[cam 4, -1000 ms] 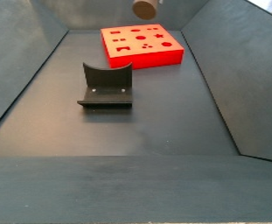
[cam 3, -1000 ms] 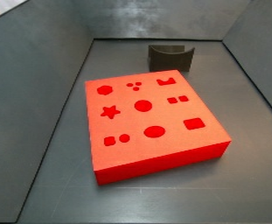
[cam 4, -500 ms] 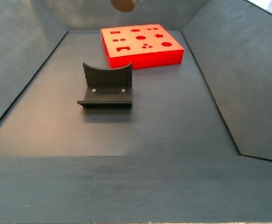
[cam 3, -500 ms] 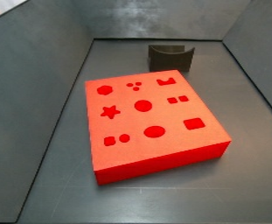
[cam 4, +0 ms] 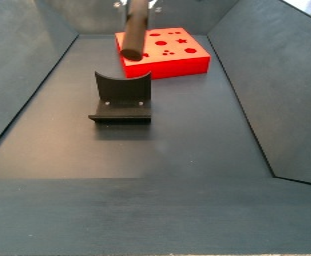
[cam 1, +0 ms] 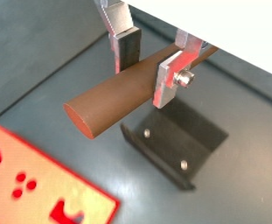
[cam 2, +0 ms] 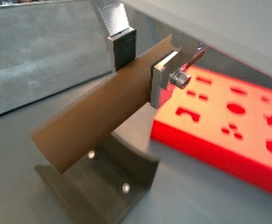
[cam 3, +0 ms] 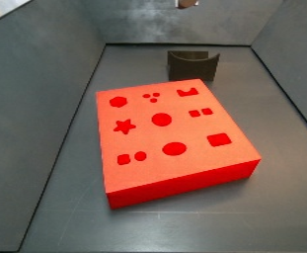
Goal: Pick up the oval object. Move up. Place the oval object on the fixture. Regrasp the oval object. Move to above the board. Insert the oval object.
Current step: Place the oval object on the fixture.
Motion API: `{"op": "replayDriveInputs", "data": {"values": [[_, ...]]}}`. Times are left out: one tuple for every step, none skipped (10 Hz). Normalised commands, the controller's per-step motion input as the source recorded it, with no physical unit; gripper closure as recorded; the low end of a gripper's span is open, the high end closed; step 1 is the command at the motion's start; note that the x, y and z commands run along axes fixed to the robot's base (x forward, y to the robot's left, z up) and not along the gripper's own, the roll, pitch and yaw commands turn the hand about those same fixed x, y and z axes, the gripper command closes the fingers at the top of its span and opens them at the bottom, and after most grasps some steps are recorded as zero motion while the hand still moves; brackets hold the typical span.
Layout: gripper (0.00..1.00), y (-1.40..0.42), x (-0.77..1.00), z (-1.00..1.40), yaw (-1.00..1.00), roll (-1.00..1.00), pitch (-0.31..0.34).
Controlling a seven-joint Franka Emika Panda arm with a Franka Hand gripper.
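Large bright red square board [cam 3: 173,136] with darker cut-outs: frame centre, side view. Small dark grey-olive notched fixture [cam 4: 120,100]: centre-left, empty. Slim brown rounded wooden peg [cam 1: 124,93]: clamped between gripper [cam 1: 149,63] fingers, above fixture, upper frame.

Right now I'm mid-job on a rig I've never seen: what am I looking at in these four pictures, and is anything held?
It is one robot arm ending in a two-finger gripper. Two pictures come from cameras on its wrist, looking down past the silver fingers. Two come from cameras fixed beside the grey floor. The gripper is shut on the oval object, a brown rod, held in the air. Below it stands the fixture, a dark bracket with a curved notch, nothing on it yet. The board, a red slab with shaped cut-outs, lies apart from the fixture. In a side view, the rod hanging down is visible.
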Motion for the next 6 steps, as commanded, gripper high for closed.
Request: {"op": "replayDriveInputs", "data": {"values": [[1.0,0.04,0.49,-0.02,0.06,-1.0,0.169],[1.0,0.04,0.38,-0.04,0.03,-1.0,0.188],[1.0,0.04,0.31,-0.04,0.0,-1.0,0.199],[1.0,0.05,0.22,-0.02,-0.05,-0.96,0.213],[1.0,0.05,0.15,-0.02,-0.09,-0.8,0.193],[1.0,0.05,0.1,-0.02,-0.11,-0.64,0.164]]}}
